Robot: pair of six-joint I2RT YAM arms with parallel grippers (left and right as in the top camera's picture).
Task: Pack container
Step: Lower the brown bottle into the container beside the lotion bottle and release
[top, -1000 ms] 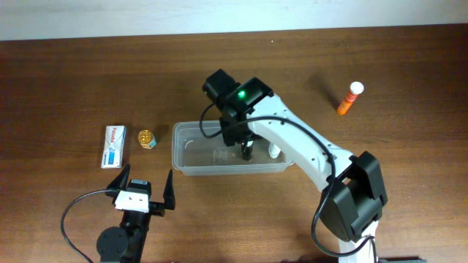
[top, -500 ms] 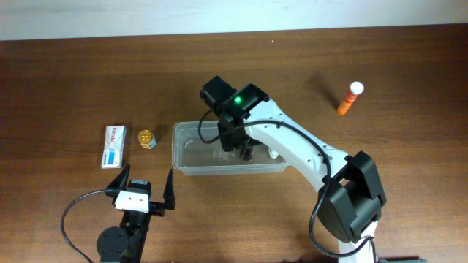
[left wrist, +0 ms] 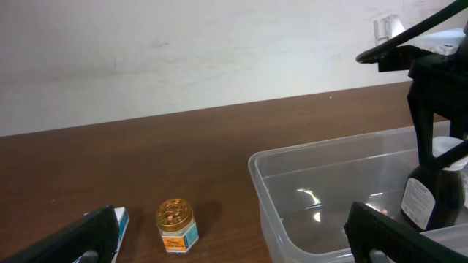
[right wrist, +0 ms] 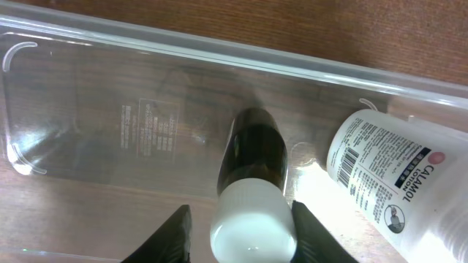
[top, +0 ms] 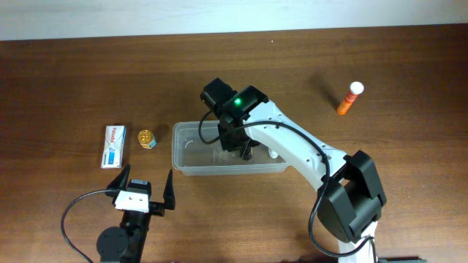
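Observation:
The container (top: 178, 156) is a clear plastic tub at the table's middle, also seen in the left wrist view (left wrist: 257, 166) and from above in the right wrist view (right wrist: 219, 50). A dark bottle with a white cap (right wrist: 252, 150) stands inside it (left wrist: 426, 201). My right gripper (right wrist: 241, 213) reaches down into the tub (top: 245, 149), its fingers flanking the cap; the right one looks against it, and a thin gap shows on the left. A white calamine bottle (right wrist: 387, 161) lies beside it. My left gripper (top: 145, 181) rests open near the front edge, holding nothing (left wrist: 227, 242).
A gold-lidded jar (top: 147, 138) and a white-and-blue box (top: 113, 145) lie left of the tub; both show in the left wrist view, the jar (left wrist: 178, 225) and the box (left wrist: 121, 219). An orange tube with a white cap (top: 349, 98) lies far right.
My right gripper has moved slightly down inside the tub with the dark bottle, and its fingers have drawn closer together. The left arm has stayed still.

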